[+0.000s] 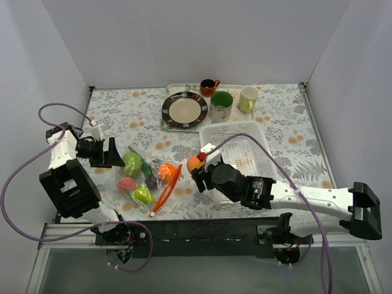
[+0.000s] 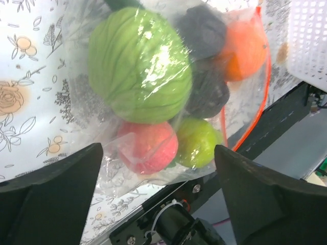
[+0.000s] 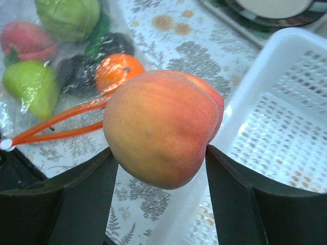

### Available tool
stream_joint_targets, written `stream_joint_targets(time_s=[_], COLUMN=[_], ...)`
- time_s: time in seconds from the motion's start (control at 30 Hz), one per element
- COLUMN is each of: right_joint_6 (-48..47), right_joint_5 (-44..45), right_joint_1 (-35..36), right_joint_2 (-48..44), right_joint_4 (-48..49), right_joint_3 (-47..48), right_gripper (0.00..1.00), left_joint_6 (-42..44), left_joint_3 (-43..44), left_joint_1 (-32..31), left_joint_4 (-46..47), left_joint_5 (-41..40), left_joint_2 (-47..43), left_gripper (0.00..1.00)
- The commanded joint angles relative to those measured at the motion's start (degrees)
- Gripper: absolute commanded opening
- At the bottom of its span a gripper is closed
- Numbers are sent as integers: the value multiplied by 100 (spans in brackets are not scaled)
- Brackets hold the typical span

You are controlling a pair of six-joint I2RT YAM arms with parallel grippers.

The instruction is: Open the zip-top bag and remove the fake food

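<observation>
The clear zip-top bag (image 1: 147, 180) lies at the front left, and its orange-red zip strip (image 1: 166, 190) gapes toward the right. Inside it are a green cabbage (image 2: 138, 64), a pink-red fruit (image 2: 148, 148), a yellow-green pear (image 2: 196, 143), an orange (image 2: 245, 48) and dark round pieces (image 2: 207, 92). My left gripper (image 1: 113, 153) is open at the bag's left end, its fingers (image 2: 61, 194) wide apart on either side of the bag's bottom. My right gripper (image 1: 199, 166) is shut on an orange-pink peach (image 3: 161, 122) and holds it above the table, between the bag and the basket's near left corner.
A white lattice basket (image 1: 233, 127) stands right of centre and also shows in the right wrist view (image 3: 265, 81). Behind it a tray holds a striped plate (image 1: 184, 109), a green mug (image 1: 221, 105), a pale mug (image 1: 248, 98) and a small red-brown cup (image 1: 209, 86). A black rail (image 1: 202, 236) runs along the front edge.
</observation>
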Motion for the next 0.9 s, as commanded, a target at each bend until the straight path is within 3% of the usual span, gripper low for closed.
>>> stream_joint_targets(time_s=[0.0,0.33,0.37,0.47,0.63,0.7,0.83,0.87], right_joint_6=[-236,757,914,1143,1311,1312,1390,1425], right_joint_5=[813,1077,1095,1235,1069,990,1111,1182], right_joint_1=[-310,-1391,-1427,-1558,-1857,-1910,-1972,-1972], right_joint_2=[-400,-1218,-1192,-1017,-648,-551,-77,20], right_joint_4=[-451,-1110,-1268,-1523,-1647,-1586,-1760,-1857], right_joint_3=[431,-517,-527,-518,-509,-518,-317,-229], right_gripper=[33,36,36,36,39,43,84,88], left_joint_6=[-211,53,88,123,237,316,510,554], left_joint_3=[-368,-1194,-1212,-1151,-818,-650,-378,-342], left_joint_1=[41,111,111,111,111,111,111,111], left_joint_4=[538,1145,1119,996,638,417,-154,-216], left_joint_5=[-451,-417,-321,-197,-12,93,321,348], left_joint_2=[-390,-84,30,382,339,286,119,75], left_gripper=[98,97,83,66,47,42,39,38])
